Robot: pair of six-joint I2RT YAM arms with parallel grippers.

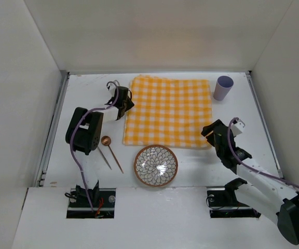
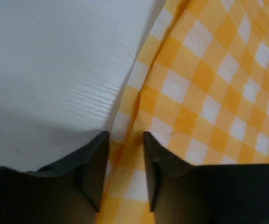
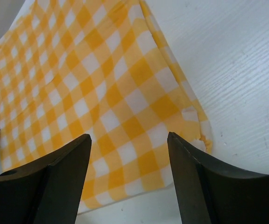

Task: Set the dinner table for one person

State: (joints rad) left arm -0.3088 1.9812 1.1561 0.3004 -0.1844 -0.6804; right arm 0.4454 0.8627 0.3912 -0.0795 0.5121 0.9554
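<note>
A yellow-and-white checked cloth (image 1: 167,111) lies spread flat on the white dinner table (image 1: 87,93). My left gripper (image 1: 127,104) hangs low over the cloth's left edge. In the left wrist view the left gripper (image 2: 125,135) is open, with the cloth's folded edge (image 2: 139,93) running under the gap between its fingers. My right gripper (image 1: 208,130) stands at the cloth's near right corner. The right wrist view shows the right gripper (image 3: 129,136) wide open above that corner (image 3: 190,121), holding nothing.
A patterned plate with a brown rim (image 1: 155,165) sits in front of the cloth. A copper spoon (image 1: 107,141) and a thin copper utensil (image 1: 104,158) lie to its left. A lilac cup (image 1: 223,87) stands at the cloth's far right corner. White walls enclose the table.
</note>
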